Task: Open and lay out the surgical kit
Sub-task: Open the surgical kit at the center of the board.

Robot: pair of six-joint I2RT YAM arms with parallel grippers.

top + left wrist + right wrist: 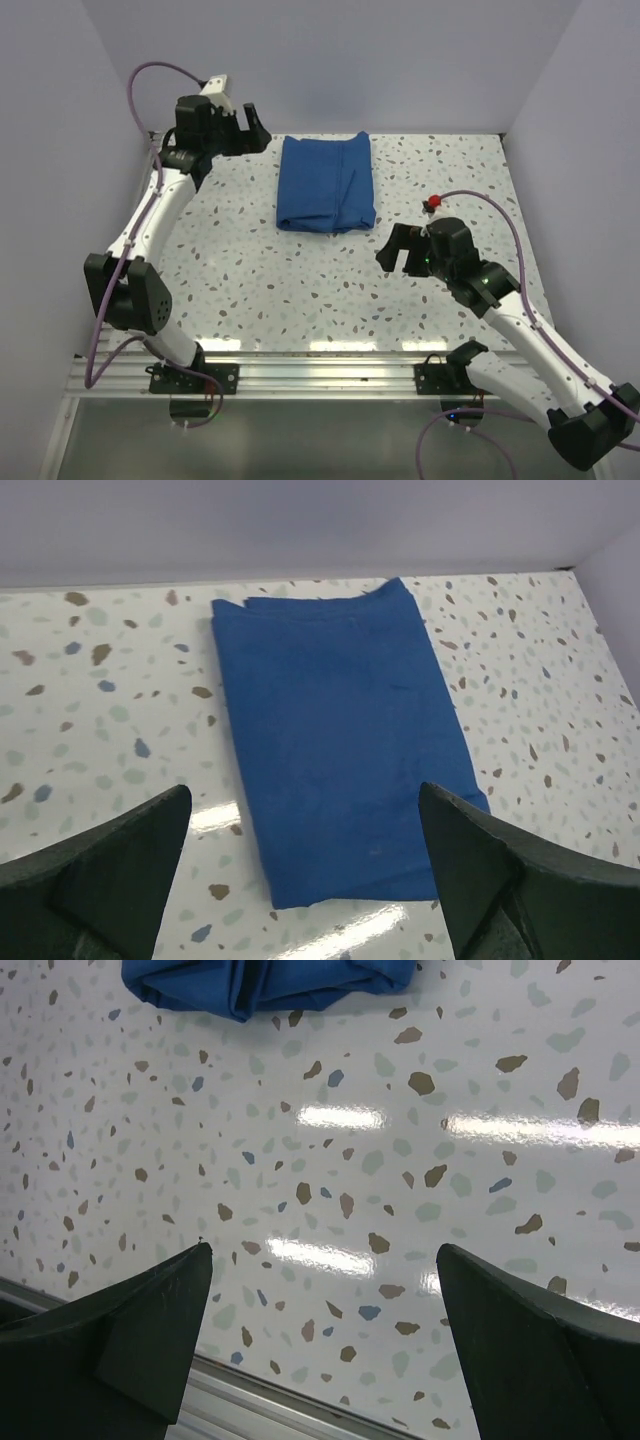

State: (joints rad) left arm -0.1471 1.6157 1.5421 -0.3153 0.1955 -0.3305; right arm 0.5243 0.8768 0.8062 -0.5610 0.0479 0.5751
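Your surgical kit [327,183] lies folded shut on the bench [250,260]. The left gripper [256,128] hangs just left of the kit and the right gripper [397,258] off its near right corner. Both are spread wide, flanking the bundle, likely ready to unfold it.

Both arms [155,215] — white shells, black joints, purple cables [160,66].

Cloth wrap [326,183]: no print, tag or label can be read.
Table [300,290]: speckles only, no writing.
Left arm [160,215]: no legible brand or number.
Right arm [540,335]: the same.
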